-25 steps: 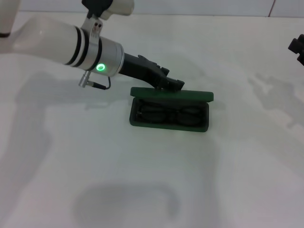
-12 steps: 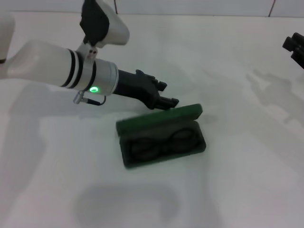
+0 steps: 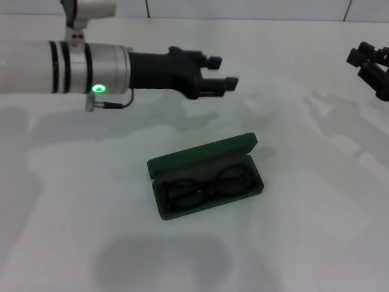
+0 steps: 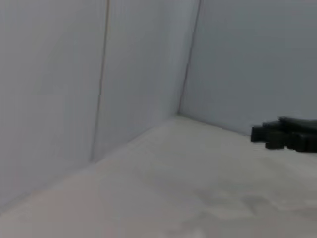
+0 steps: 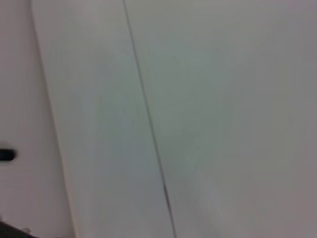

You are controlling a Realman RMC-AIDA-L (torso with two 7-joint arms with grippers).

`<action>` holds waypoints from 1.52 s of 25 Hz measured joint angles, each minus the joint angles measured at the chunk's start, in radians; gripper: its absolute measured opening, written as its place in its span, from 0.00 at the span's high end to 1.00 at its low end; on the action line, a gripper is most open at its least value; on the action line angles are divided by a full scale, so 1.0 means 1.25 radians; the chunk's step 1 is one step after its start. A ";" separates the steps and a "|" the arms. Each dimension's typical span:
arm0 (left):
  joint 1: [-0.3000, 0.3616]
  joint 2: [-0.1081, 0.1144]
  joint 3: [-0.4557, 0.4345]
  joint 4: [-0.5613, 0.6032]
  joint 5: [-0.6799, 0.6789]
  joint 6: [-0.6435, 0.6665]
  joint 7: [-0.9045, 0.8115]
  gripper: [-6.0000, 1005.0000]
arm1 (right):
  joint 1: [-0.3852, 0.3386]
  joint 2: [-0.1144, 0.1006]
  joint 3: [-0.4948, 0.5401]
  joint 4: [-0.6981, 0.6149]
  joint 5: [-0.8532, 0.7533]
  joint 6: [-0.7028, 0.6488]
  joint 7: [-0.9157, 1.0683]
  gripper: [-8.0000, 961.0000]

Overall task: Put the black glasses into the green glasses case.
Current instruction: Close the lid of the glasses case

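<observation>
The left hand (image 3: 219,73), a black two-fingered gripper at the end of a white and silver arm with a green light glowing on its wrist, hung in the air above the white table (image 3: 316,231), reaching in from the robot's left. Its two fingers (image 3: 214,61) stood apart with a clear gap between them, released and holding nothing. It was well apart from the case, on the far side of it.

Nearer the robot lay the dark green rectangular hard glasses case (image 3: 205,176) with rounded corners, resting on the table at a slight angle. Its lid stood raised along the far edge, leaving the tray open to the head view. Inside the tray lay the thin black-framed glasses (image 3: 206,185) with clear lenses, set lengthwise and sitting within the case walls.

The right hand (image 3: 371,64), also black, was at the far right edge of the head view, well away from the case; whether it was released or clenched could not be told. The same right hand (image 4: 287,135) appeared as a dark shape in the left wrist view, over the pale table near a grey wall (image 4: 99,74). The right wrist view showed a pale surface crossed by a thin dark seam, with dark gripper parts at the left edge.
</observation>
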 joint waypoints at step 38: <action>-0.095 -0.029 0.000 -0.104 0.312 0.104 -0.137 0.54 | 0.004 0.002 0.005 -0.020 -0.049 0.019 0.000 0.75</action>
